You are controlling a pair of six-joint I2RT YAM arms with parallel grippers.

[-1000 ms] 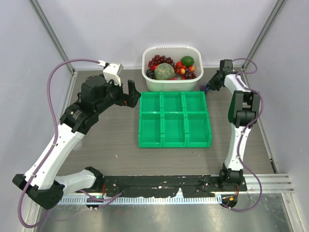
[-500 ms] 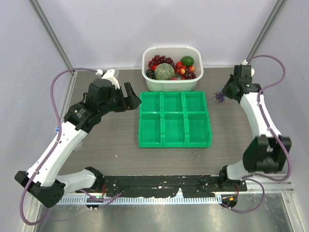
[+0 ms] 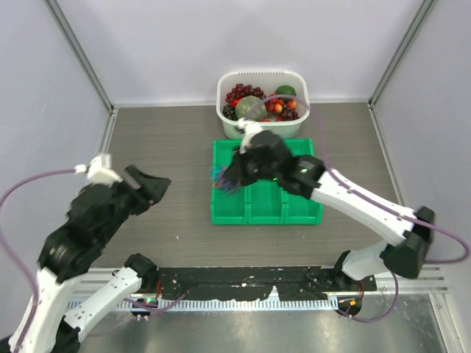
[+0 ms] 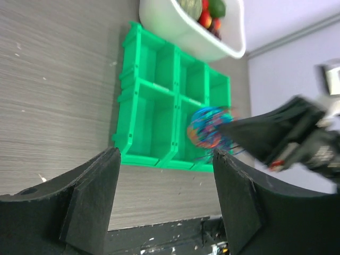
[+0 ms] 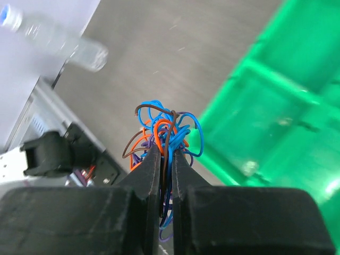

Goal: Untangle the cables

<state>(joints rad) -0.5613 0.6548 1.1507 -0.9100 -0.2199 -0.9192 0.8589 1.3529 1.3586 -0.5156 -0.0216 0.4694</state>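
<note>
The right end effector (image 5: 166, 151) is pinched almost shut on the cable clump (image 5: 166, 127), a small ball of very thin blue, orange, brown and purple cords. It holds the clump above the left side of the green plastic six-compartment tray (image 3: 302, 209), near the middle of the grey wood-grain worktop (image 3: 169, 140). The left end effector (image 4: 166, 159) stands wide apart with nothing in it, toward the worktop's left edge, facing the clump. The cords look featherlight, limp and springy, likely to snag on one another. The best hold for the free end effector, I judge, is one outer loop sticking out of the ball rather than its dense core.
</note>
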